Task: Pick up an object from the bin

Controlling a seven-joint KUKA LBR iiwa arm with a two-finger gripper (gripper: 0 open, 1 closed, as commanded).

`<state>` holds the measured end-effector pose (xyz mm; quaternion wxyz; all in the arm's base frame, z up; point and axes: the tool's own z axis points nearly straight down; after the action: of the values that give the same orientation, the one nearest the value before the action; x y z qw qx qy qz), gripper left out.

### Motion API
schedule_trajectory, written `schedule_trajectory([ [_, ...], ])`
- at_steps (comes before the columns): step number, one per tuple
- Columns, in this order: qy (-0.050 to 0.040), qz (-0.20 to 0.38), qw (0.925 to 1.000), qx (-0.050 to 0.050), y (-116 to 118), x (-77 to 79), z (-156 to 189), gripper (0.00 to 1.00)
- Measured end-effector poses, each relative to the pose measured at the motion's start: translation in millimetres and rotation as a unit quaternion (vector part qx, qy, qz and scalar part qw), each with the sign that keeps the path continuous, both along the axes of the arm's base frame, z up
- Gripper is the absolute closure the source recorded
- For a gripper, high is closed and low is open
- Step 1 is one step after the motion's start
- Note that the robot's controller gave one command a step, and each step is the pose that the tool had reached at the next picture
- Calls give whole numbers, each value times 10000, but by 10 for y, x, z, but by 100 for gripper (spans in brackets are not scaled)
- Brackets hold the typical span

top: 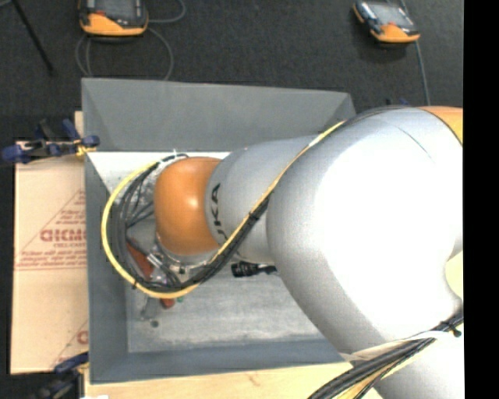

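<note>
Landmark: the rounded orange wrist cover point(183, 206) of the silver robot arm point(351, 234), which stretches across most of the grey metal bin point(218, 117).
Gripper: the metal gripper point(158, 277) sits just below the cover's lower-left edge, low over the bin floor. How far it is open cannot be told, and nothing can be seen held in it.
Nearest thing: a small reddish-brown object point(137, 261) lies just left of the gripper, below-left of the cover and partly behind the yellow cable loop point(109, 234). It seems the likeliest pick.
Other things: a small black object point(249, 270) lies just below-right of the cover, at the arm's edge. A green sliver point(178, 294) lies below the cover, close beside the gripper.
Risk: the reddish-brown object lies near the bin's left wall, so a closing gripper may nudge it against the wall or catch only its edge. The cable loop could also snag.
Surface: the bin floor is pale grey, flat and bare below the cover, with sloping walls.
Room: a dark floor surrounds the bin, and two orange-and-black devices point(113, 15) rest on it well above the cover.
</note>
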<state>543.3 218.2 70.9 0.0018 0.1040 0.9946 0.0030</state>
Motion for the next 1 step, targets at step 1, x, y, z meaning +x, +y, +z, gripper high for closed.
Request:
schedule_trajectory([
  [1,18,-343,9994,-31,-488,118,-6,0],
])
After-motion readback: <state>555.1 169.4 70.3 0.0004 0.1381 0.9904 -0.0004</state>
